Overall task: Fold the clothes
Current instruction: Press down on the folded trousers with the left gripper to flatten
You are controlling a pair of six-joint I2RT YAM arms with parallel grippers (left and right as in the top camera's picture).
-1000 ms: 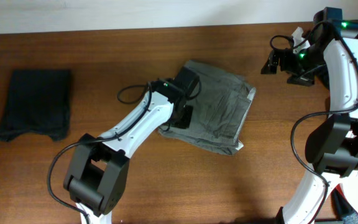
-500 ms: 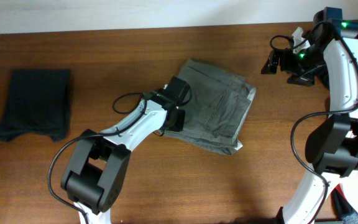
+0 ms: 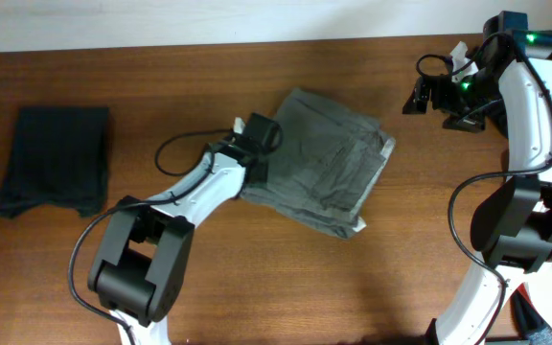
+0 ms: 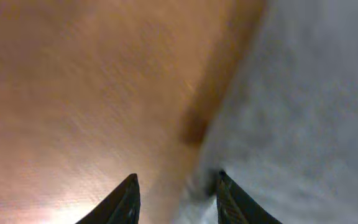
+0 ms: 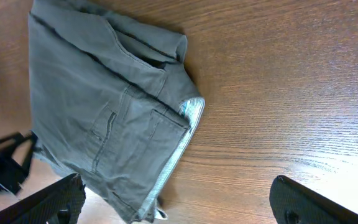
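Note:
The grey-khaki trousers (image 3: 326,165) lie folded into a rough square at the table's middle. Their pale waistband lining (image 5: 180,142) shows along the right edge. My left gripper (image 3: 257,142) is low at the trousers' left edge. In the left wrist view its jaws (image 4: 176,186) are open, with the fabric edge (image 4: 303,112) running between the fingertips and bare wood to the left. My right gripper (image 3: 420,96) is raised over the table's back right, wide open and empty. It looks down at the trousers (image 5: 104,106) in the right wrist view.
A folded black garment (image 3: 54,158) lies at the far left. A bit of white cloth (image 3: 460,53) shows behind the right arm, and something red (image 3: 537,326) at the bottom right corner. The left arm's cable (image 3: 175,153) loops over the wood.
My left gripper has slid from on top of the trousers leftward to their left edge. The trousers have shifted slightly. The right arm has not moved.

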